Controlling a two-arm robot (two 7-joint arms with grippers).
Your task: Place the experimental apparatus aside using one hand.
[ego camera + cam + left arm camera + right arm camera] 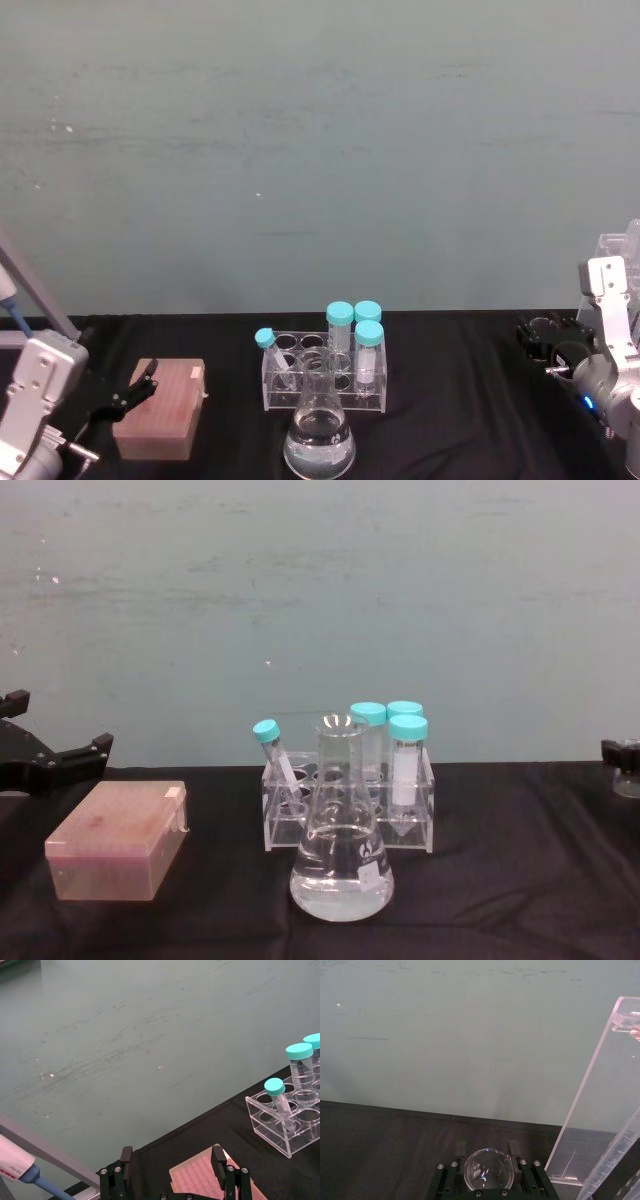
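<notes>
A small clear rack [325,385] with teal-capped tubes stands mid-table, also in the chest view [350,815] and the left wrist view [285,1120]. Just in front of it is the conical flask [320,435] with clear liquid [340,870]. My right gripper [550,342] is at the table's right side, shut on a small glass beaker [488,1169], whose glass shows at the chest view's right edge [628,778]. A tall acrylic rack [597,1110] rises close beside it. My left gripper [128,392] hovers open over a pink box.
The pink tip box [160,408] sits at the left on the black tablecloth [450,420], also visible in the chest view [118,838]. A pipette [20,1172] leans at the far left. A teal wall backs the table.
</notes>
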